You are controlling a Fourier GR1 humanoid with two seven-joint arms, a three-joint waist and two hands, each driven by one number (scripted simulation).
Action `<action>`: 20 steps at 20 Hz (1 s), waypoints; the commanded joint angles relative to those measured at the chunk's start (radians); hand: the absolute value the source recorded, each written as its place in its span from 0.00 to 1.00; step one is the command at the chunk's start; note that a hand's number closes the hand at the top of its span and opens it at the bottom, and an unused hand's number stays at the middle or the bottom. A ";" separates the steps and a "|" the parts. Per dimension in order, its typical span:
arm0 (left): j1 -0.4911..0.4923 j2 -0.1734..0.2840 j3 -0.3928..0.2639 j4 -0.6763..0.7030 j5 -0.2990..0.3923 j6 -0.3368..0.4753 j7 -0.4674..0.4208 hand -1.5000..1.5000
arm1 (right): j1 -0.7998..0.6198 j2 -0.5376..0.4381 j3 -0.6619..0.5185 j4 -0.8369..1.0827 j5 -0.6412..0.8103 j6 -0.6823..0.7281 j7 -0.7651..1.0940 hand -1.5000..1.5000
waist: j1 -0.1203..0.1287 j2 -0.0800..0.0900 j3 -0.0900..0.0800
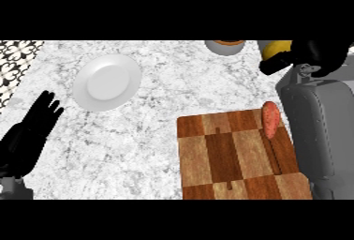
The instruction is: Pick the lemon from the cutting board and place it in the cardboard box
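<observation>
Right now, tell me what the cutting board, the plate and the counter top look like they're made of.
Cutting board: looks like wood, in a checker of light and dark brown blocks with visible grain and a smooth finish.
Plate: plain white and smooth with soft shading, likely glazed ceramic, though plastic can't be ruled out.
Counter top: white with grey speckled veining, suggesting marble or granite-like stone.
</observation>
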 commanded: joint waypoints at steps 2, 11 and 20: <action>-0.021 -0.005 -0.001 0.041 -0.024 0.010 -0.021 0.50 | 0.010 -0.068 -0.039 -0.108 0.025 0.011 0.060 1.00 | -0.008 0.002 0.000; 0.011 -0.015 0.002 0.022 -0.013 -0.010 -0.028 0.50 | 0.020 -0.264 -0.171 -0.073 -0.050 0.083 -0.029 1.00 | -0.001 0.004 0.000; -0.074 0.000 0.006 -0.001 -0.010 0.022 0.065 0.50 | 0.097 -0.321 -0.195 0.073 -0.082 -0.081 -0.157 1.00 | 0.002 0.005 0.001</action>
